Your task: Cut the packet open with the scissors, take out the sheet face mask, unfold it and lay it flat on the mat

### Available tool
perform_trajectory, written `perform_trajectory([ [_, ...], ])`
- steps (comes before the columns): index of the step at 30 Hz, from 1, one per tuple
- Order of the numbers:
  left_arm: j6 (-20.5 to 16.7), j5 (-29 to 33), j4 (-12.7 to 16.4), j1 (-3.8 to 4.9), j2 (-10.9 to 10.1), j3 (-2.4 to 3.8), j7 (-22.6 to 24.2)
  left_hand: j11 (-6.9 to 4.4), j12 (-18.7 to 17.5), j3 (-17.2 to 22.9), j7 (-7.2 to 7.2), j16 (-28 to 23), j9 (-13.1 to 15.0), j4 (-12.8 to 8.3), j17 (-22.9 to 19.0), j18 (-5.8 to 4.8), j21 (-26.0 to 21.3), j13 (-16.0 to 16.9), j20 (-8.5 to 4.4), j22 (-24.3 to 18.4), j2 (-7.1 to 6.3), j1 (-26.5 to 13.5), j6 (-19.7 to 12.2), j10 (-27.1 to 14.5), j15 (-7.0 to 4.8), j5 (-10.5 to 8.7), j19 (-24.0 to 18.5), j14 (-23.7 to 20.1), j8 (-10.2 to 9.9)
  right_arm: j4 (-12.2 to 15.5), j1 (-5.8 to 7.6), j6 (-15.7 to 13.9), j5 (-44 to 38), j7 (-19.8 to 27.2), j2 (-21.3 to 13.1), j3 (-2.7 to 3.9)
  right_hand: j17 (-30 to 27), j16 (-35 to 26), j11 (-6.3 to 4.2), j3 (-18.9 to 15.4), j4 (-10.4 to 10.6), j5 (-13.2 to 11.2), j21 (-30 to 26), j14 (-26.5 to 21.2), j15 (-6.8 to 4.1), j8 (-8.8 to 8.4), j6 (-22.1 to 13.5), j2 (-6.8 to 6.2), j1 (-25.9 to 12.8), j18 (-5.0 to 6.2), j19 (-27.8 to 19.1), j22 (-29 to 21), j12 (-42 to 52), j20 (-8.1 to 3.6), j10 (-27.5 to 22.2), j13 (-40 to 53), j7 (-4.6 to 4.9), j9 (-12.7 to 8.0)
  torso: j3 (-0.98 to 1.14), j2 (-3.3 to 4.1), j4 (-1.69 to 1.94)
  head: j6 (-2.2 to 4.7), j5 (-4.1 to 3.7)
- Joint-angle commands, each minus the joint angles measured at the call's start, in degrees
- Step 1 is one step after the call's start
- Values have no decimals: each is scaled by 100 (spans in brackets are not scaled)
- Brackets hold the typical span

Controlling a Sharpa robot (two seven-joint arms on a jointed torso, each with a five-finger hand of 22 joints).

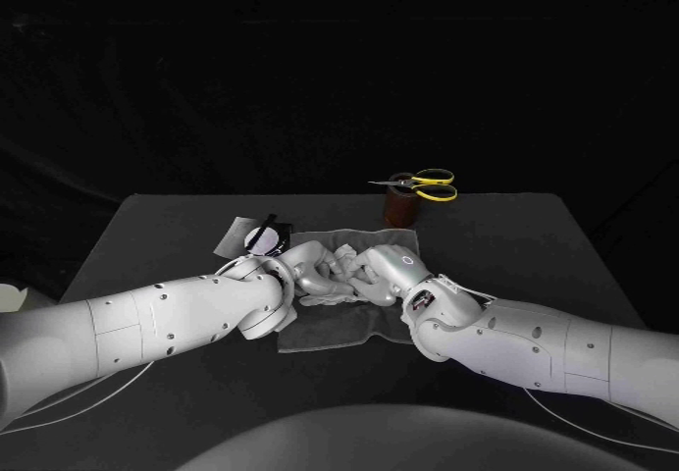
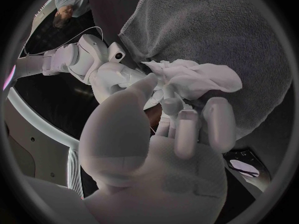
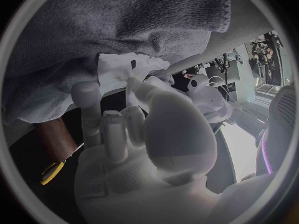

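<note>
To your left, the packet (image 1: 252, 236) lies on the surface (image 1: 170, 226) by the far left corner of the mat (image 1: 333, 329). Over the mat, your left robot hand (image 1: 300, 280) and right robot hand (image 1: 385, 270) both grip the crumpled face mask (image 1: 337, 263) between them. Near the far edge, a little right of centre, the scissors (image 1: 425, 183) sit atop a brown holder (image 1: 400, 207).

A dark grey table (image 1: 170, 231) spreads across the middle of the scene. A short brown round pot (image 1: 402, 207) stands upright near its far edge, a little right of centre. A black backdrop (image 1: 284, 88) rises beyond the far edge.
</note>
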Motion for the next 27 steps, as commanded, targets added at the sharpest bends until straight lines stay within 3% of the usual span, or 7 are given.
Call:
perform_trajectory([
  [1, -76, -130, -21, -1, 36, 7, 84, -16, 65, 50, -24, -13, -3, -32, 1370, 4, 26, 97, 7, 487, 106, 157, 85, 78, 13, -19, 9, 547, -9, 11, 2, 1, -31, 36, 9, 3, 1504, 20, -51, 29, 4, 25, -14, 709, -153, 233, 87, 53, -9, 80, -1, 519, -18, -27, 323, 889, -56, 309, 2, -1, 3, 0, -10],
  [6, -46, -170, -54, -1, 56, 7, 20, -50, 120, 179, -60, 0, -3, -69, 1416, -6, 62, 244, -18, 517, 238, 350, 173, 171, -16, -19, 34, 567, 15, 12, 2, -3, -31, 36, 9, 3, 1504, 20, -52, 39, 1, 25, -8, 709, -154, 245, 82, 51, -11, 79, -1, 519, -11, -29, 325, 894, -57, 324, 2, -1, 1, 0, -11],
  [11, -37, -201, -81, -1, 72, 6, -44, -62, 157, 236, -73, 8, -6, -78, 1446, -16, 100, 334, -31, 548, 273, 404, 211, 229, -28, -18, 60, 580, 22, 13, 2, -7, -31, 36, 6, 3, 1504, 20, -52, 39, 1, 25, -8, 709, -154, 245, 82, 51, -11, 79, -1, 519, -11, -29, 325, 894, -57, 324, 0, 0, 3, 0, -15],
  [25, -36, -212, -87, -1, 107, 5, -76, -69, 209, 202, -79, 20, -9, -23, 1487, -32, 154, 437, -45, 593, 200, 323, 248, 300, -39, -21, 97, 598, 35, 16, 2, 17, -31, 37, 9, 3, 1504, 20, -54, 50, -4, 26, 2, 709, -155, 259, 73, 44, -14, 78, 1, 521, -9, -30, 326, 895, -58, 344, 1, -2, 7, 0, -15],
  [27, -68, -203, -83, -1, 108, 4, -49, -106, 212, 399, -116, 26, -18, -34, 1505, -41, 193, 481, -68, 625, 377, 472, 303, 334, -67, -17, 125, 605, 42, 13, 2, 23, -32, 36, 9, 3, 1504, 20, -54, 50, -4, 26, 2, 709, -155, 259, 73, 44, -14, 78, 1, 521, -9, -30, 326, 895, -58, 344, 2, -1, 7, 0, -20],
])
